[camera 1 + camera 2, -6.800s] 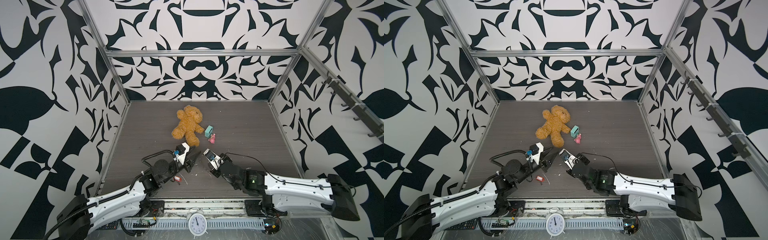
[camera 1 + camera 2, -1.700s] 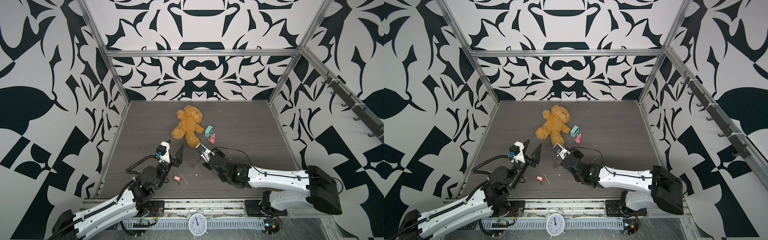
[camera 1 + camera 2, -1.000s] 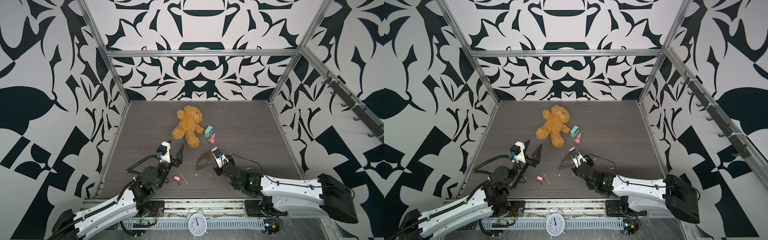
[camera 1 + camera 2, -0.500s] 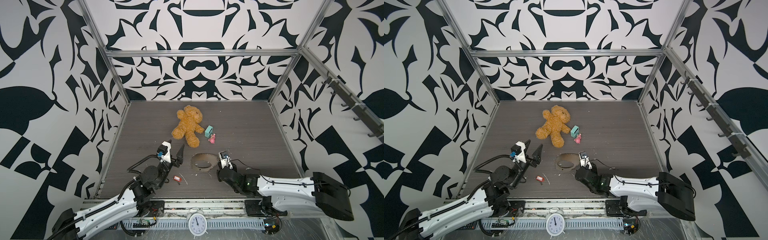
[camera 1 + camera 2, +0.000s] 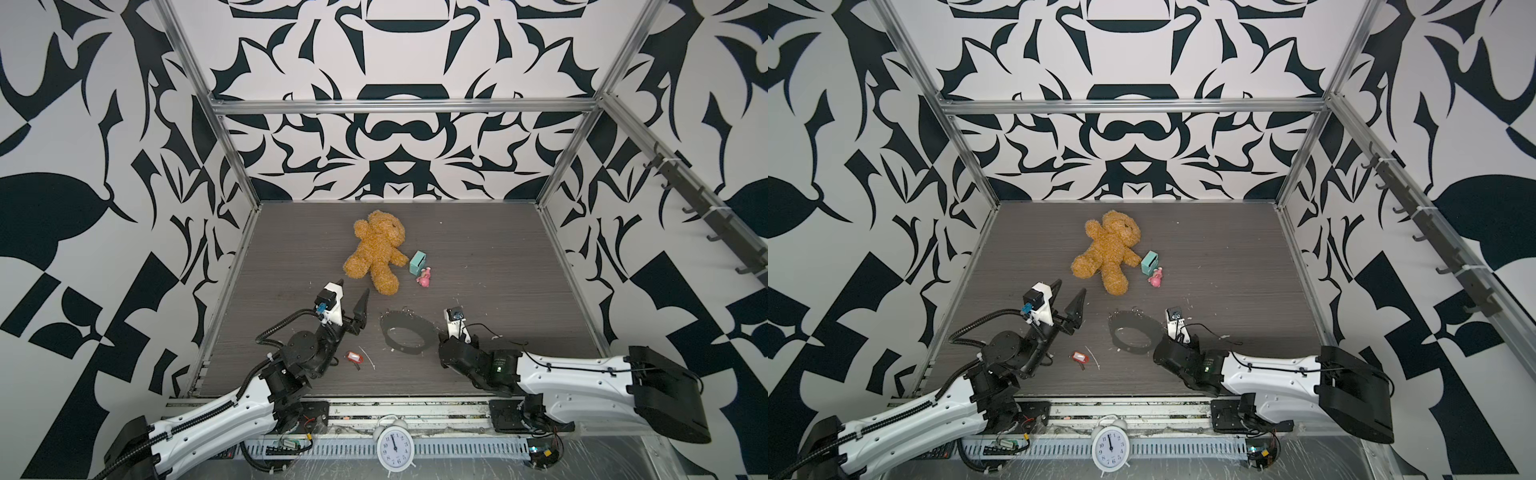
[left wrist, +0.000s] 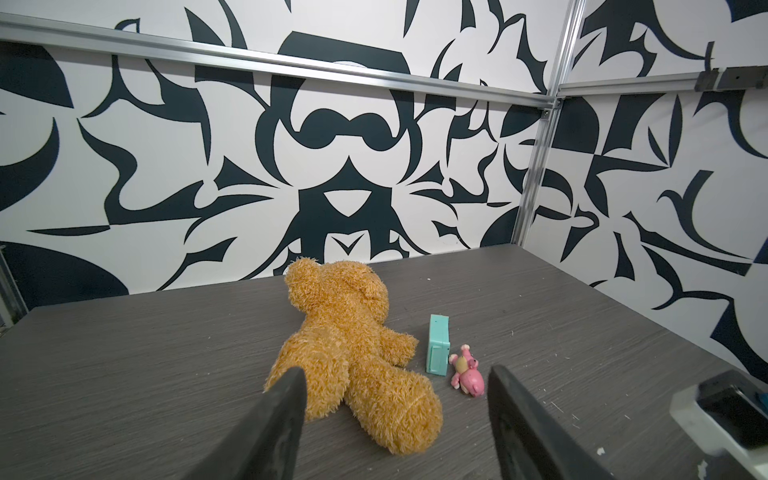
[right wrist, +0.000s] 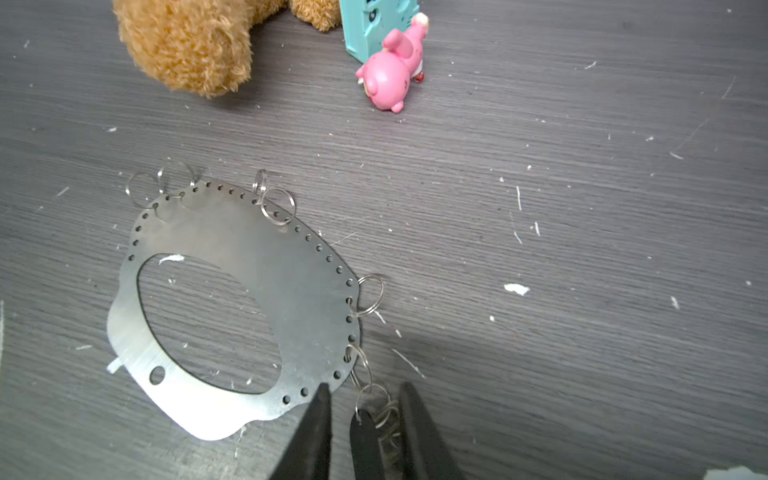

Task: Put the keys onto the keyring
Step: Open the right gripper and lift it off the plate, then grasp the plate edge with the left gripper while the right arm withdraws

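jaws of right gripper [image 7: 365, 390] slightly parted either side of the black fob [image 7: 365, 440] by the keyring [image 7: 384, 413], left gripper [image 6: 397, 374] jaws spread wide and empty.

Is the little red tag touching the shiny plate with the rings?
Apart. In a top view, bare table shows between the red tag and the metal plate.

Top views high, looking down on tabletop [image 5: 478, 257]; left wrist low, facing back wall [image 6: 374, 166]; right wrist close, downward; teddy [image 7: 187, 45] shared.
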Controlling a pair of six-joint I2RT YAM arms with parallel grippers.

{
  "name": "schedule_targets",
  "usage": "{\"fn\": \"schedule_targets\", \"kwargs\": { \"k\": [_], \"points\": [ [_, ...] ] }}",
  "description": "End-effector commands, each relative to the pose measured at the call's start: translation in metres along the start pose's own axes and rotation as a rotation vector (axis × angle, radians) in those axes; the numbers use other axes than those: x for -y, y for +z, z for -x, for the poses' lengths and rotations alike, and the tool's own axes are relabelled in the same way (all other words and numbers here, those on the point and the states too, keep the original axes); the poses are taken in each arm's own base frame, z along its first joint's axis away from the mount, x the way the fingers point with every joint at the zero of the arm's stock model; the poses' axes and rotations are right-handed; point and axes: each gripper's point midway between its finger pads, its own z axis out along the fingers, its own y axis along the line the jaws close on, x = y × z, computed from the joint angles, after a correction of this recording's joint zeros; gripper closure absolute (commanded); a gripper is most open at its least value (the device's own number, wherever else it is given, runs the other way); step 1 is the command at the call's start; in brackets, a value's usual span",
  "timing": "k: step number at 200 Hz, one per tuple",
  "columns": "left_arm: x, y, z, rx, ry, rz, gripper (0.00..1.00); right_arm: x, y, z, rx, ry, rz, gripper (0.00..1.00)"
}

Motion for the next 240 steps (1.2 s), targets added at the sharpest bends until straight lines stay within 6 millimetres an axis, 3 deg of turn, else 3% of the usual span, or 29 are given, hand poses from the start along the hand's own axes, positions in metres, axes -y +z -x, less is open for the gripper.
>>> {"fn": "schedule_targets", "kwargs": {
  "k": [1,50,94,134,156,208,211,240],
  "points": [
    [-0.003,-0.001,0.003,0.011,-0.021,0.009,0.29,0.005,-0.011,0.018,0.050,0.028,-0.027,0.62],
    [0.009,0.005,0.001,-0.018,-0.008,-0.039,0.30,-0.017,-0.028,0.078,0.216,0.027,0.015,0.61],
    [0.038,0.015,-0.009,-0.098,0.044,-0.162,0.29,-0.006,-0.008,0.115,0.259,0.061,-0.078,0.69],
    [0.062,0.034,-0.033,-0.249,0.123,-0.229,0.30,0.032,0.023,0.118,0.234,0.182,-0.101,0.72],
    [0.071,0.044,-0.048,-0.346,0.150,-0.238,0.32,0.054,0.022,0.120,0.245,0.195,-0.168,0.74],
    [0.097,0.086,-0.078,-0.425,0.158,-0.234,0.33,0.079,0.024,0.114,0.257,0.248,-0.243,0.84],
    [0.098,0.089,-0.091,-0.460,0.176,-0.233,0.33,0.079,0.025,0.112,0.250,0.246,-0.245,0.84],
    [0.116,0.108,-0.136,-0.611,0.257,-0.264,0.43,0.089,0.028,0.109,0.225,0.270,-0.281,0.88]
  ]
}}
